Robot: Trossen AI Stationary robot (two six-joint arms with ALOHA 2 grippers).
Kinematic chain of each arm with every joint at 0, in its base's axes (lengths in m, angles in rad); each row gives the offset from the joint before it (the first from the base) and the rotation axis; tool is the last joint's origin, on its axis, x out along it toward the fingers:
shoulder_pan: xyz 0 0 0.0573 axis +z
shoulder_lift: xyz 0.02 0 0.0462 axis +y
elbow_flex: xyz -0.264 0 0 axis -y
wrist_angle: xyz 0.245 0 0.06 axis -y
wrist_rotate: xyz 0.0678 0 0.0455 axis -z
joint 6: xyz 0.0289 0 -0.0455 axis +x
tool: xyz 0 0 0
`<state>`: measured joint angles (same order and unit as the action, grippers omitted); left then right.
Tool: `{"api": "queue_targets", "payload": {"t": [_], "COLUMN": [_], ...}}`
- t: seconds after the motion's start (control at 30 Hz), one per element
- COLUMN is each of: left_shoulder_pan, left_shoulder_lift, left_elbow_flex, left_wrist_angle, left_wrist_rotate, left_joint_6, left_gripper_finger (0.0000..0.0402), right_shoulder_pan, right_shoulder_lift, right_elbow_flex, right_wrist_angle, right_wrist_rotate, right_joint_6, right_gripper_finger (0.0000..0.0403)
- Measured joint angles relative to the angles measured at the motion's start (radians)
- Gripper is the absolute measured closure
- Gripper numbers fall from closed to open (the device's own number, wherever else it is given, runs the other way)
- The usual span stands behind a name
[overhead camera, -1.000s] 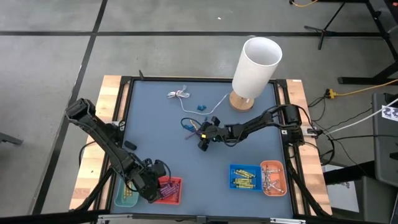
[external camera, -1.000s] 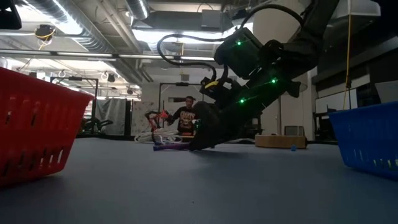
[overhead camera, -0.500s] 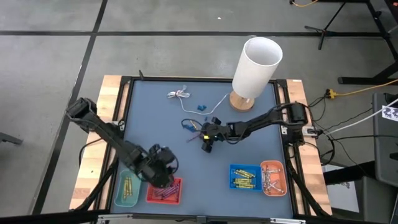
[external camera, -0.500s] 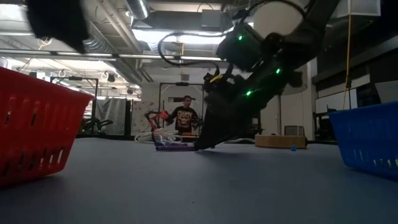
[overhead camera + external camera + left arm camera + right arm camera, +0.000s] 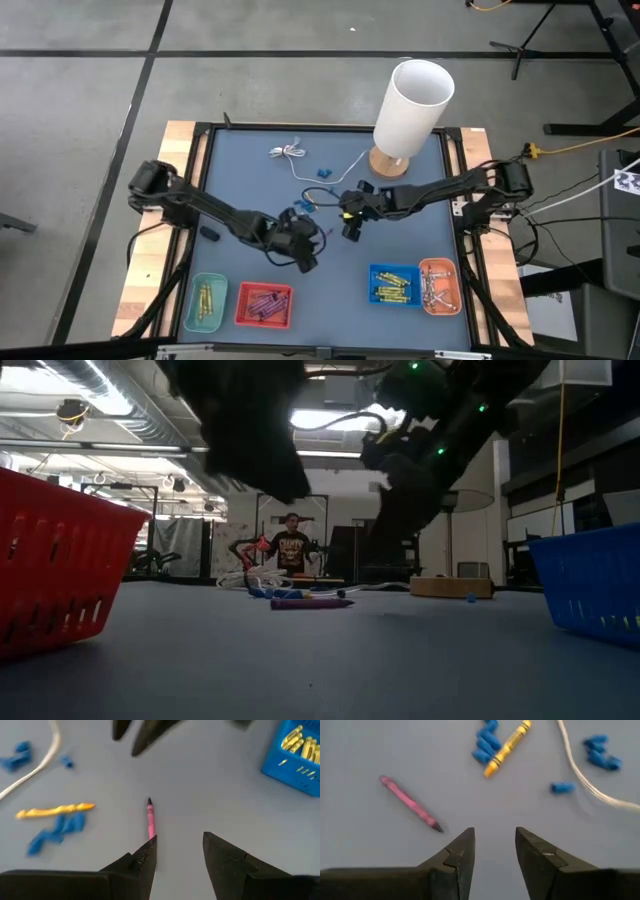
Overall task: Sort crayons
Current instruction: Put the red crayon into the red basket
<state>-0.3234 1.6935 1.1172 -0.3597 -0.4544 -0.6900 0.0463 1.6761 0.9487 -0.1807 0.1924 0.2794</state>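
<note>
A pink-purple crayon (image 5: 150, 819) lies flat on the blue-grey mat (image 5: 250, 180) near its middle. It also shows in the right wrist view (image 5: 410, 804) and in the low view (image 5: 310, 602). A yellow crayon (image 5: 507, 747) lies beyond it among blue bits (image 5: 487, 740). My left gripper (image 5: 177, 845) hovers open just short of the pink-purple crayon, which lies in line with one finger. My right gripper (image 5: 495, 840) hangs open above the mat, on the crayon's other side. In the high view, the left gripper (image 5: 305, 252) and right gripper (image 5: 350, 226) stand close together.
Four trays line the near edge, teal, red and blue with crayons inside, and orange (image 5: 438, 286) with small metal parts. A tall white cylinder on a wooden base (image 5: 412, 105) stands at the far right. A white cable (image 5: 290, 152) lies at the back.
My left gripper has swung from above the red tray toward the table's middle, stopping near the pink-purple crayon. My right gripper has risen off the mat beside the crayons and drawn back a little toward the right edge. Both have stayed open.
</note>
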Motion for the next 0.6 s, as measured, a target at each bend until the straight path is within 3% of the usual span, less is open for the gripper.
{"api": "queue_targets", "payload": {"t": [0.2,0.6], "left_shoulder_pan": [0.028,0.026], "left_shoulder_lift": [0.141,0.312], "left_elbow_flex": [0.000,0.002], "left_wrist_angle": [0.183,0.204], "left_wrist_rotate": [0.033,0.058], "left_joint_6": [0.098,0.091], "left_gripper_finger": [0.0258,0.0260], "right_shoulder_pan": [0.000,-0.001], "right_shoulder_lift": [-0.089,-0.290], "right_elbow_flex": [0.001,0.001], "right_wrist_angle": [-0.138,-0.279], "right_wrist_rotate": [0.007,0.008], "right_joint_6": [0.000,0.000], "right_gripper_finger": [0.0262,0.0262]}}
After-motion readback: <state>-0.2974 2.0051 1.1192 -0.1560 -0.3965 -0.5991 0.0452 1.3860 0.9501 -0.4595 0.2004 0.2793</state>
